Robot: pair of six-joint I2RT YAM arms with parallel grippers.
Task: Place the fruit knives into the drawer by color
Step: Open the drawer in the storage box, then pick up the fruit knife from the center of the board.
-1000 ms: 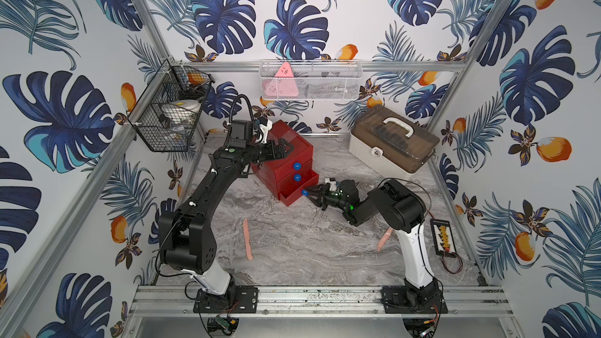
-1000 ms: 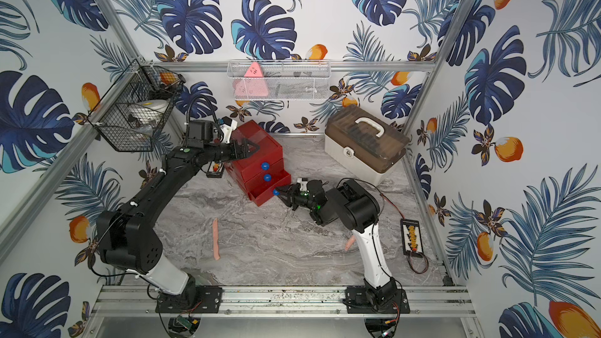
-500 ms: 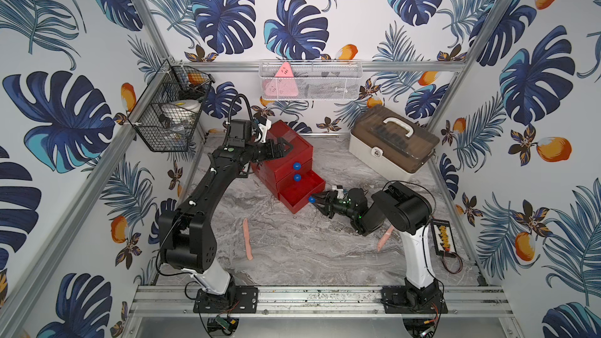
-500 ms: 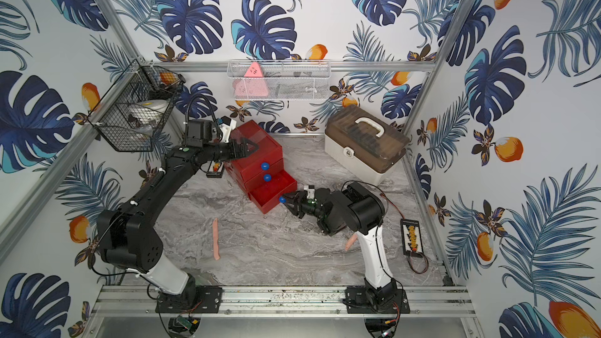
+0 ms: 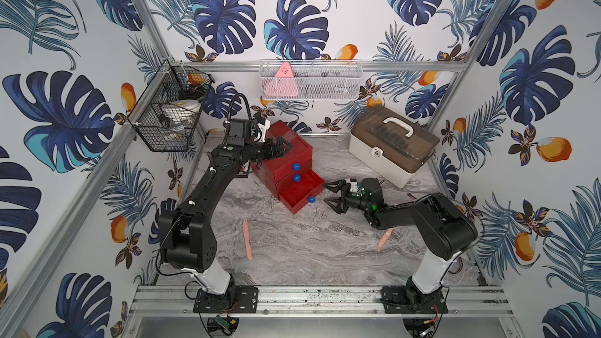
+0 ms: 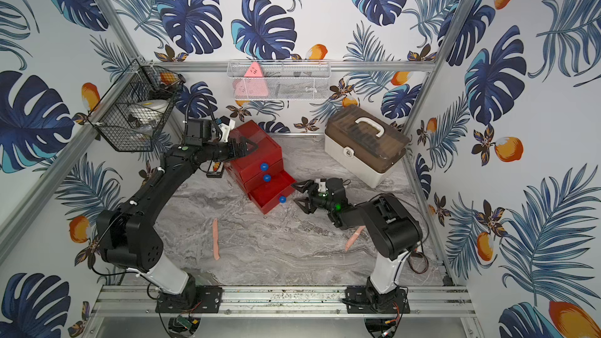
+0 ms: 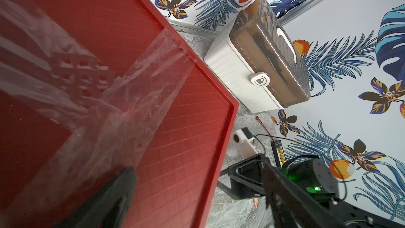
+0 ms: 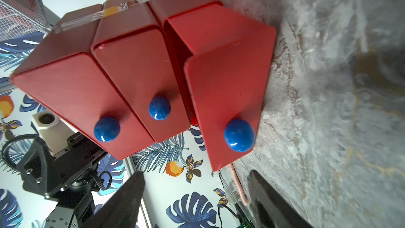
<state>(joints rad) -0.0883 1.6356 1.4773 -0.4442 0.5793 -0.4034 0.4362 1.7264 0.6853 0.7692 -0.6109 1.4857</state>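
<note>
With the right gripper and left gripper both gaping empty, the pink knife is probably wanting a mid-length pinch, being light, stiff and slick.

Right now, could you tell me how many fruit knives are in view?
2, both pink, on the table: first knife near the left arm, second knife partly under the right arm. Others may be hidden in the red chest.

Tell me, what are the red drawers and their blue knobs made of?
The red chest looks like smooth moulded plastic: rounded corners, soft sheen. Its blue knobs are glossy with bright highlights, maybe painted wood or plastic; I cannot tell which.
</note>
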